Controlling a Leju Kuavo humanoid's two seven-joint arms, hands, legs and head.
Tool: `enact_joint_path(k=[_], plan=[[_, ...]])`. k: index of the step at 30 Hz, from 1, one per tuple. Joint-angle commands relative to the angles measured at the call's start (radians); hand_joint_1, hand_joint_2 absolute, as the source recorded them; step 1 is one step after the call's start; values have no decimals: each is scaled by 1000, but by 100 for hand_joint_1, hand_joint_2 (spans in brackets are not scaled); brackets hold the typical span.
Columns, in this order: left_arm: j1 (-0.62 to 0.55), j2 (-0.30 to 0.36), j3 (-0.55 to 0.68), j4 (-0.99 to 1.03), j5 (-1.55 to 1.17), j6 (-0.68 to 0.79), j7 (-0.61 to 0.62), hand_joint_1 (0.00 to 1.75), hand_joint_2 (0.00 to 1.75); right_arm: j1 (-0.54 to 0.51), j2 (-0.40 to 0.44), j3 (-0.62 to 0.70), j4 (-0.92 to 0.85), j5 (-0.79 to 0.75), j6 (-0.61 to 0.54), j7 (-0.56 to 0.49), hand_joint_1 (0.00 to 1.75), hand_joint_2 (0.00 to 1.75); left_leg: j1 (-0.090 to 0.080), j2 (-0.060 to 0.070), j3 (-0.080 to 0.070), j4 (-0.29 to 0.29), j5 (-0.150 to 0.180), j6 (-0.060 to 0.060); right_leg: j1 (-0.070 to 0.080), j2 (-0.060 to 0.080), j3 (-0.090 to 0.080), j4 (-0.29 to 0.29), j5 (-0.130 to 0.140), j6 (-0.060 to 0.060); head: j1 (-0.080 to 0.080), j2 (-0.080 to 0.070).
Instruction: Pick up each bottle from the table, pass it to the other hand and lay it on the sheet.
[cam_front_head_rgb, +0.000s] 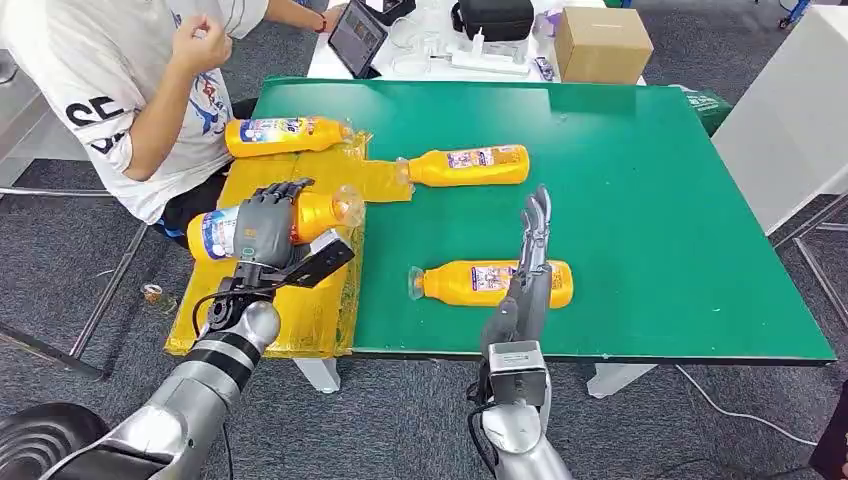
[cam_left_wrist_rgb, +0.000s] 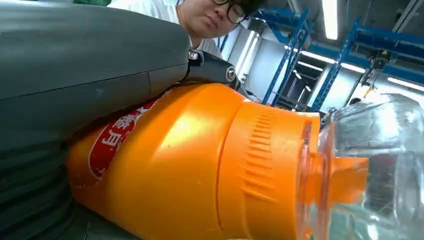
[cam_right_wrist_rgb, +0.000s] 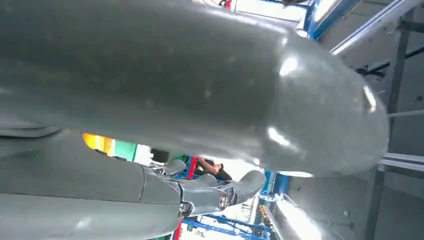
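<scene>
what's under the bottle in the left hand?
The yellow sheet lies under the held bottle, draped over the table edge. The left robot hand wraps the bottle's middle, hiding whether it touches the sheet.

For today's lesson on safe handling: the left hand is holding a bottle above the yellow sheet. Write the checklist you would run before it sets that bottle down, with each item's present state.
1. Left hand grips the held bottle firmly: ok, fingers wrap its body.
2. Bottle is over the yellow sheet: ok.
3. Landing spot is free of the bottle on the sheet: ok, it lies farther back.
4. Right hand is out of the way: ok, open over the near bottle.
5. Person is clear of the sheet: not ok, seated right beside it.
6. Cap is sealed: cannot tell.
</scene>
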Motion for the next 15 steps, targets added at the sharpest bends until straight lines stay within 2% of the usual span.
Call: enact_joint_path(k=[1,4,7,8,10,11,14,15], plan=[[-130,66,-146,290,-256,-127,120,175,175,-34,-51,21,9,-33,18,2,0,0,1,1,4,0,-1,1,1,-1,4,-1,-1,-3,0,0],[-147,95,-164,348,-300,-156,113,175,175,-35,-55,23,1,-55,42,2,0,0,0,1,5,-1,-1,1,1,0,5,-1,-1,-2,0,0],[-143,96,-104,354,-238,-188,77,175,175,-24,-49,15,15,-50,52,2,0,0,1,6,8,0,-4,2,2,4,7,-1,-1,-4,0,0],[-137,93,-67,352,-195,-209,53,175,175,-17,-49,14,19,-50,60,2,0,0,0,4,3,0,-1,1,1,3,2,0,0,-2,0,0],[-121,77,9,343,-102,-262,-3,175,175,-14,-44,12,39,-53,74,2,0,0,1,5,4,-1,-1,1,1,2,3,-1,-1,-2,0,0],[-116,78,10,341,-101,-261,-7,175,175,-14,-43,12,43,-53,77,2,0,0,1,5,8,-1,-3,2,2,2,7,-2,-2,-4,0,0],[-106,79,13,343,-99,-276,-2,175,175,-15,-38,10,58,-56,87,2,0,0,0,4,3,-1,-1,1,1,2,3,-1,0,-2,0,0],[-96,80,18,345,-94,-280,0,175,175,-15,-38,9,64,-57,92,2,0,0,1,5,9,-1,-4,2,3,3,9,-2,-2,-4,0,0]])
